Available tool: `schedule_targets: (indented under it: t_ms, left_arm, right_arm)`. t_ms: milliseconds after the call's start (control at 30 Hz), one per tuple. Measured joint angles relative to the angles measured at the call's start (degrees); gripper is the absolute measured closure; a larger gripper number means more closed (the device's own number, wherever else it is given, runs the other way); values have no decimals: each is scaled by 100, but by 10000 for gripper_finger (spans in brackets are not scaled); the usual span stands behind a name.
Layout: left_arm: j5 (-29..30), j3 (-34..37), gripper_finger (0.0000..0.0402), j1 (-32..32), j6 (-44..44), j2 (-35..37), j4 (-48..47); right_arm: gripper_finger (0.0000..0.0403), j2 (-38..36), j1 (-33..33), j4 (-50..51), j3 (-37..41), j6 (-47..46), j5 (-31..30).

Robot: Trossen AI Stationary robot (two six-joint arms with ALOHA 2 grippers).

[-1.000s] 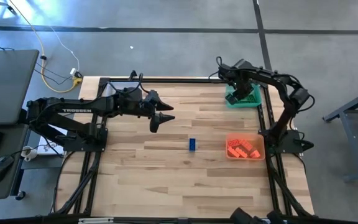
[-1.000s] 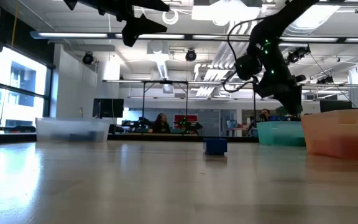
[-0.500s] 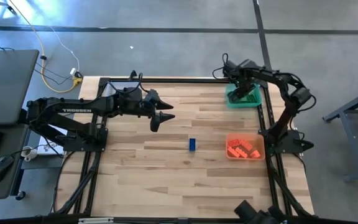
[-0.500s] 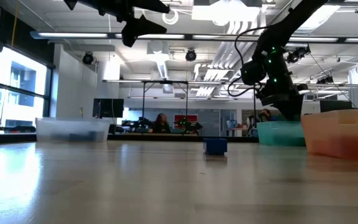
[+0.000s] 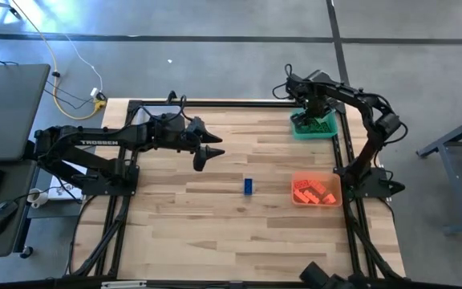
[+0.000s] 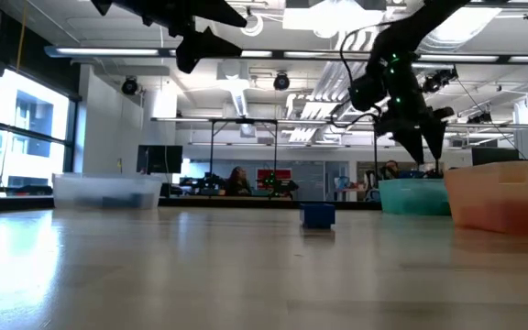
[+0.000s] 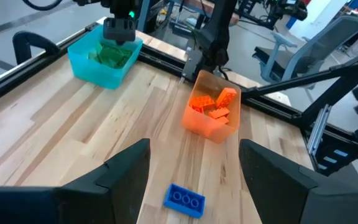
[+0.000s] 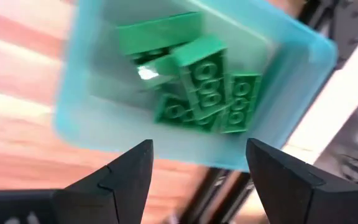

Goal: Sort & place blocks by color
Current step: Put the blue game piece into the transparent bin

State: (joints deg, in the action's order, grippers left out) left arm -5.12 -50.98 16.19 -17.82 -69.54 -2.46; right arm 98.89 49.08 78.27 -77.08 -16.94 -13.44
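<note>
Table: pale wood planks w/ visible grain, black metal frame round the edge.

One blue block, flat rectangular studded plastic, lies alone mid-table w/ bare wood on every side; in the left wrist view three studs show on top.

Green blocks: glossy studded bricks heaped loosely, some tilted, inside the teal bin at the far right corner, close to the frame rail. Bin is translucent, square, rounded corners.

Red-orange blocks piled in the orange bin, also translucent plastic, near the right table edge, well apart from the teal bin.

Clear bin sits at the far left; contents can't be made out.

Right end effector hangs above the teal bin, fingers spread wide, nothing held.

Left end effector is raised over the table's left-centre, clear of the blue block, fingers parted wide, empty. Open wood lies betw. it and the block.
</note>
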Motion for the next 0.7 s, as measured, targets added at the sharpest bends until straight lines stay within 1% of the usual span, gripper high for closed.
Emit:
schedule_targets:
  t_ms: [133, 367, 533, 600, 700]
  left_arm:
    - [37, 0, 169, 0, 0, 2, -182]
    - [241, 0, 169, 0, 0, 2, -1127]
    - [752, 0, 169, 0, 0, 2, -1704]
    - [1025, 0, 169, 0, 2, 2, -1848]
    - [1252, 0, 169, 4, 23, 2, -1960]
  right_arm:
    - [159, 0, -421, 159, -247, -427, 331]
    - [158, 0, -1564, 224, -472, -1299, 781]
    - [158, 0, -2383, 216, -474, -2070, 1084]
    - [158, 0, -2706, 182, -474, -2442, 1175]
    - [158, 0, -3176, 89, -474, -3117, 1352]
